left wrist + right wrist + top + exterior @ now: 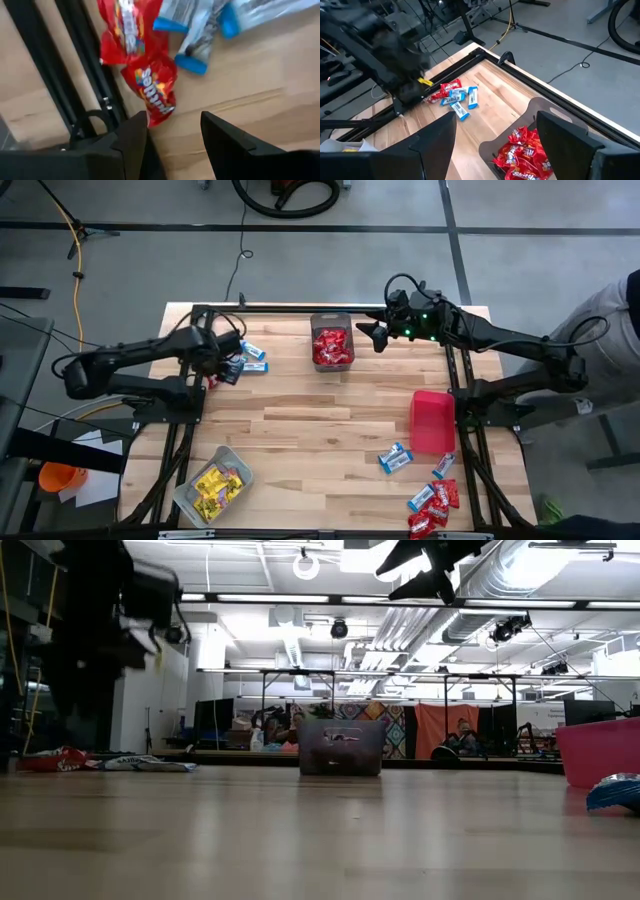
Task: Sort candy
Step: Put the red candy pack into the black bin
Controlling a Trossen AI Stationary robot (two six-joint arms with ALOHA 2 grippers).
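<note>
Candy lies in groups. Red and blue-and-white packets [240,361] sit near the table's far left, with my open left gripper [172,125] raised just above them; a red packet [150,92] lies ahead of its fingers. More red packets fill the grey plastic bin [332,345] at the far middle. My open right gripper [378,335] hovers high beside that bin [520,150], on its right. Yellow packets lie in the clear grey bin [212,485]. Loose blue-and-white packets [395,458] and red packets [435,505] lie at the near right.
An open red bin [432,420] stands on the table's right side, above the loose near-right candy. Black frame rails [190,395] run along both side edges under the arms. A person's grey trouser leg shows beyond the right edge. Bare wood spans the middle.
</note>
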